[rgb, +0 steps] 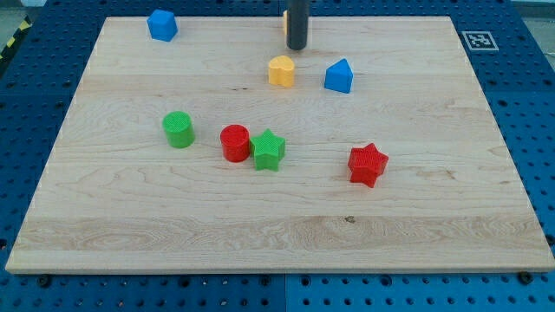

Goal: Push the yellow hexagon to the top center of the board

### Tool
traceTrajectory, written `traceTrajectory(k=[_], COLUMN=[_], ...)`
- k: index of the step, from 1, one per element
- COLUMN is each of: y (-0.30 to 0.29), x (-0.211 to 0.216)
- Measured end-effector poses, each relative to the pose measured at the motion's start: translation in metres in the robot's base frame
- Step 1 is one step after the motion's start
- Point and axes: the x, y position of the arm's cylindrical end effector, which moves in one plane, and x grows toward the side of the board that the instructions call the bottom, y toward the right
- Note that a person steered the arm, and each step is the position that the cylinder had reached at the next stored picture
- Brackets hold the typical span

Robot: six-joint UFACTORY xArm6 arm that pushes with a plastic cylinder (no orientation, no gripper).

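A yellow heart [281,70] lies on the wooden board [260,225], a little above the middle and just left of a blue block [339,76]. My tip [297,46] is at the top centre of the board, just above and slightly right of the yellow heart, with a small gap between them. A sliver of the yellow hexagon [285,22] shows behind the rod's left edge; most of it is hidden.
A second blue block [162,24] sits at the top left. A green cylinder [179,129], a red cylinder [235,143] touching a green star [269,150], and a red star [368,164] lie across the middle. A marker tag [476,39] is at the top right corner.
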Motion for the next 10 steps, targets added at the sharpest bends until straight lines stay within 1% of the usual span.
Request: traceTrajectory(k=[1,2,3,4,5,6,7,8,10], y=[0.044,0.069,0.062,0.037,-0.018,-0.041,-0.007,0.056,0.062], x=[0.003,-0.033,-0.079,-0.081,-0.081,-0.081,-0.079,-0.080,-0.075])
